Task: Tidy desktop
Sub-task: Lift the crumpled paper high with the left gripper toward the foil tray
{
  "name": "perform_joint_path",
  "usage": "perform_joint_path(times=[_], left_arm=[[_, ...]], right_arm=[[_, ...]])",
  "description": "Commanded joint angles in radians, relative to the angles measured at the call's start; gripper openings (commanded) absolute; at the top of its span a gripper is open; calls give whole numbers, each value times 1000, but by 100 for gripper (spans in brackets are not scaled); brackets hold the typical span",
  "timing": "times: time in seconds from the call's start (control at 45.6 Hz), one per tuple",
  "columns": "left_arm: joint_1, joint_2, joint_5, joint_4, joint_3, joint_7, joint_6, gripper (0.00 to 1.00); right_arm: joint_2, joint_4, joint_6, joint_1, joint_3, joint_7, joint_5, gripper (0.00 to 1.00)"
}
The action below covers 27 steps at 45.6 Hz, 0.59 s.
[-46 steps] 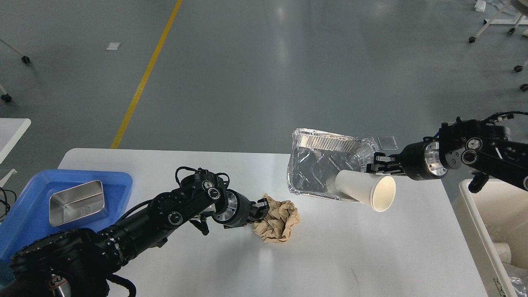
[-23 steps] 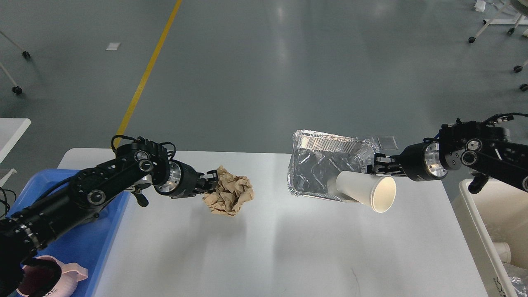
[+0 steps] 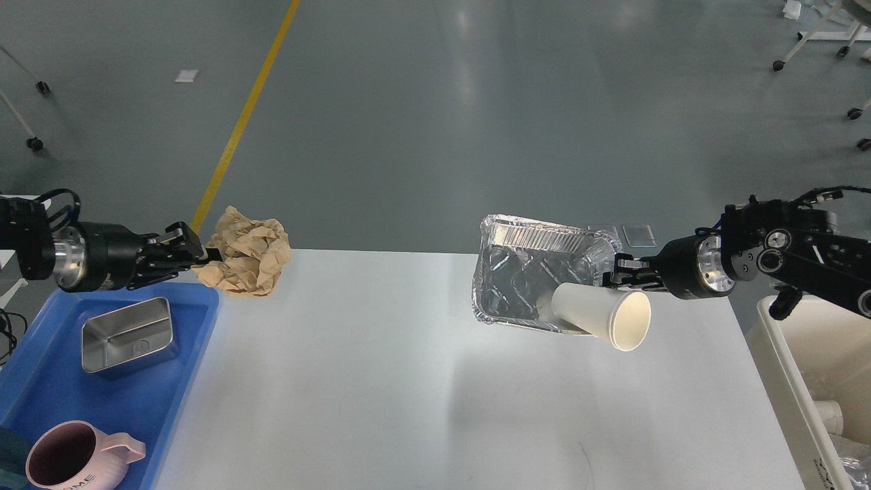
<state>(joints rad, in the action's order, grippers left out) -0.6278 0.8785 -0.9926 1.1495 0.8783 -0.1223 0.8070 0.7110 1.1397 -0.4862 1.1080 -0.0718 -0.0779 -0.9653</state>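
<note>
**Both arms loaded, paper ball lifted off the table**

Head view: the large white rectangular desktop fills the lower centre; the left gripper, at nine o'clock, pinches a crumpled brown paper ball, which a second ago lay mid-table and now hangs over the table's far left corner, beside the blue plastic tray holding a steel tin and pink mug; the right gripper, at three o'clock, is clamped on the rim of a crinkled foil tray with a white paper cup lying in it, unchanged; the desktop is nearly bare, so disposal probably remains; a white bin waits at four o'clock.
</note>
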Motion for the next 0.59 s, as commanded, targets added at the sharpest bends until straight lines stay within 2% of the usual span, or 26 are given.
perform_joint_path(times=[0.0,0.132,0.263,0.351,0.461,0.57], left_arm=[[127,56,0,4,189,53,40,0],[223,83,0,35,402,46,153,0],[241,105,2,35,508,7,153,0],[192,100,5,38,516,-46,153,0],[68,89,8,38,505,-109,153,0],[-38,86,9,33,498,-143,153,0]], right_arm=[[-2,-1,0,3,3,0,-1,0],[-4,-3,1,3,3,-2,-1,0],[-5,-3,1,4,3,-2,0,0],[-8,-1,0,6,3,-2,0,0],[-8,-1,0,7,3,-2,-1,0],[-8,-1,0,9,3,-2,0,0]])
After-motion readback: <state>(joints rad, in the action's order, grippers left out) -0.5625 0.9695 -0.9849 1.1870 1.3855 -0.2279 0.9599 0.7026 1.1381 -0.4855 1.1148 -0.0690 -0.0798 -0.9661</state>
